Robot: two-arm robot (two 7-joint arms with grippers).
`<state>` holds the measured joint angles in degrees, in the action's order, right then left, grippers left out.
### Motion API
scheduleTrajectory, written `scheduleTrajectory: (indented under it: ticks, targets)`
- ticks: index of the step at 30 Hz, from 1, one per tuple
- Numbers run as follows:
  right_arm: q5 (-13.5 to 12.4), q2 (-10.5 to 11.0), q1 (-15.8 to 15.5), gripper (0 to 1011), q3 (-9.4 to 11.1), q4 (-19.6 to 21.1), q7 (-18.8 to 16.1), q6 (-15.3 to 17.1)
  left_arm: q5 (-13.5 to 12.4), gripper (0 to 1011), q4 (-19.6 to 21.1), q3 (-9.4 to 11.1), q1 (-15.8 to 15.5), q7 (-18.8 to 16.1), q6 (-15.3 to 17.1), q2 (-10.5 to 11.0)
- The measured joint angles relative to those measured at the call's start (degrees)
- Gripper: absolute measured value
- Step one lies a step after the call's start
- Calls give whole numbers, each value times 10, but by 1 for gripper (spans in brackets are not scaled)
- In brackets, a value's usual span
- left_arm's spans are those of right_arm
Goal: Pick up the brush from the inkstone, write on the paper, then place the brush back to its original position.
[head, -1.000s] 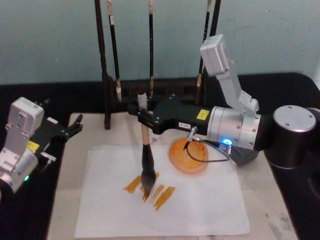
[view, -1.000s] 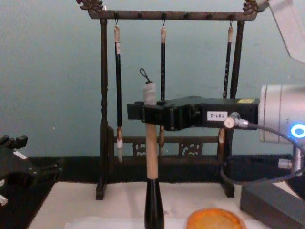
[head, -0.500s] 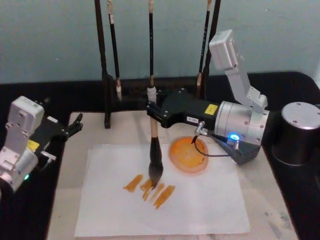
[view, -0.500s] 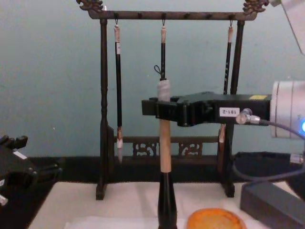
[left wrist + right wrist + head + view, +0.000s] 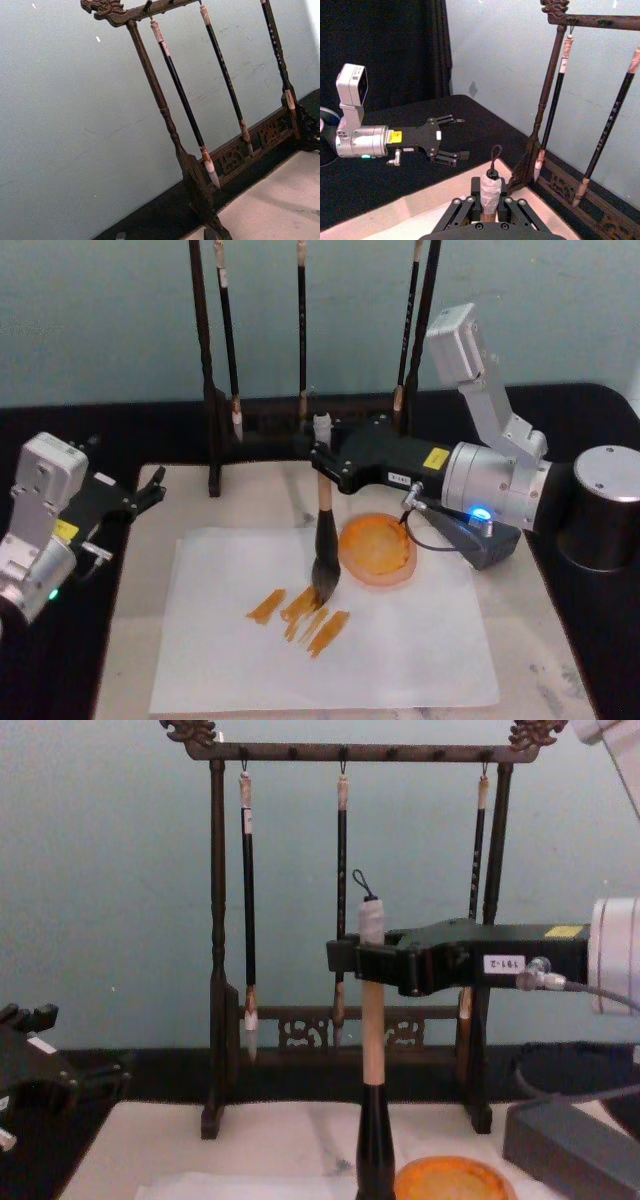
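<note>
Brush (image 5: 323,515) in right pincer (image 5: 320,457), seemingly touching paper (image 5: 400,652)

The thick tan-handled brush (image 5: 324,540) stands upright over the thin white paper sheet (image 5: 400,660), just at nine o'clock of the round orange inkstone dish (image 5: 380,552). The dark wooden brush rack (image 5: 213,410) stands behind, at twelve o'clock.

Looks like a robot lab, staged for calligraphy: bare teal wall (image 5: 110,870), black table (image 5: 582,406), carved brush rack (image 5: 217,920).

Brush rack (image 5: 208,390) walls the back, inkstone (image 5: 378,552) just beside the brush (image 5: 324,540) (right side), paper (image 5: 400,660) with orange strokes in front
</note>
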<state>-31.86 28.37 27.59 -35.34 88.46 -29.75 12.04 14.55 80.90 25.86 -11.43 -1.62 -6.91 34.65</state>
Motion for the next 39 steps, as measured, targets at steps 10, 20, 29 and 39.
scheduleTrajectory:
  ticks: [10,20,29,39]
  targets:
    - [6,-1,-3,176,7,7,-5,2,0,1010,0,0,0,0,0,0]
    - [-10,-2,-12,176,10,37,-21,2,0,1010,0,0,0,0,0,0]
    - [-37,-9,-14,176,-4,41,-37,10,0,1010,0,0,0,0,0,0]
    - [-52,-5,-9,176,-19,21,-36,24,0,1010,0,0,0,0,0,0]
